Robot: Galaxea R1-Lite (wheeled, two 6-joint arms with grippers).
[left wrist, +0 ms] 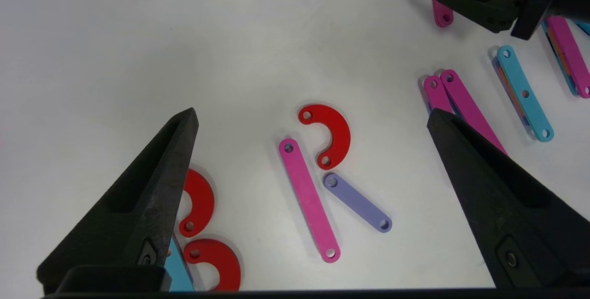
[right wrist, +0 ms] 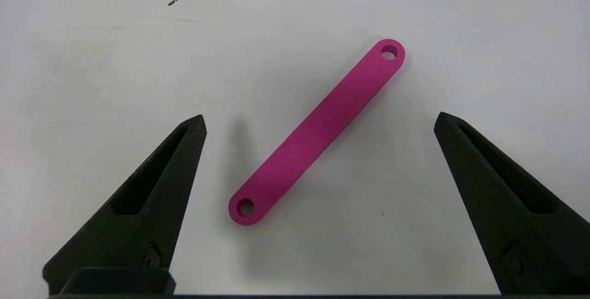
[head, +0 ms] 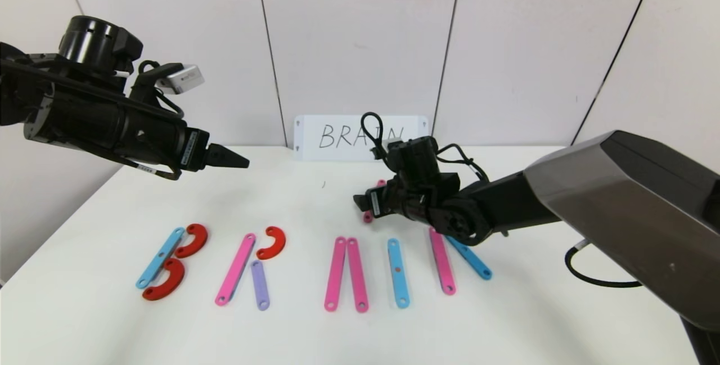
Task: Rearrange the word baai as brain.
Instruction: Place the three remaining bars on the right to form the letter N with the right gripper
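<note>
Right hand (right wrist: 318, 126) hovers with its jaws spread wide and empty over a loose pink strip (right wrist: 317, 131) lying flat on the tabletop (head: 315, 202), at 12 o'clock from the word (head: 315, 264) laid out in plastic pieces. Left hand (head: 239, 158), also spread wide and empty, hangs high at 10 o'clock.

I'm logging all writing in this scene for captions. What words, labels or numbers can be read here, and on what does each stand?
"BRAIN": handwritten in dark marker on the white card propped against the wall behind the table; the right arm's cable covers part of it.
Small white label on the left arm: too small to read.
Small label on the right gripper: too small to read.
</note>
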